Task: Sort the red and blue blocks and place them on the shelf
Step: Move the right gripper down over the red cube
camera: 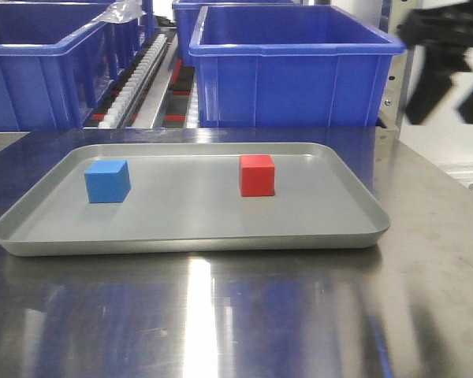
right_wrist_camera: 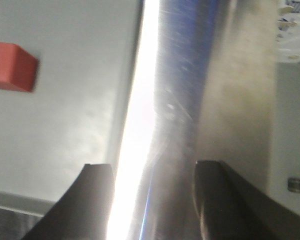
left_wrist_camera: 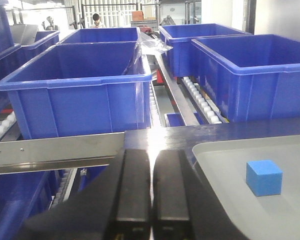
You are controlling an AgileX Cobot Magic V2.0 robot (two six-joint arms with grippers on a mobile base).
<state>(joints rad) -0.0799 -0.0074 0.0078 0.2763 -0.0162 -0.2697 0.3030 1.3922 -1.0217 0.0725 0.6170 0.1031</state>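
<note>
A flat grey tray (camera: 189,244) lies on the shiny steel tabletop (camera: 221,323), filling the middle of the front view. The blue block (camera: 107,181) sits on the tray's left part and the red block (camera: 257,175) sits right of centre. The two are well apart, each flat on one face and touched by nothing. Behind the tray, across the top of the frame, stand big dark-blue bins (camera: 292,79), with white roller tracks (camera: 138,75) running between them.

The right gripper (right_wrist_camera: 155,200) shows at the bottom of its wrist view with its fingers (right_wrist_camera: 92,200) spread wide. Between them are only the tray's rim and bright steel. The red block is at the left edge of that view, on the tray. In the front view this gripper is a blurred dark shape in the upper right corner, clear of the tray.

The left gripper (left_wrist_camera: 151,200) fills the bottom centre of its wrist view, fingers pressed together, holding nothing. Just beyond it runs the shelf (left_wrist_camera: 55,152), its brushed-metal front crossbar bearing two small screws (left_wrist_camera: 21,149) near the left edge. The blue block lies on the tray at the lower right
</note>
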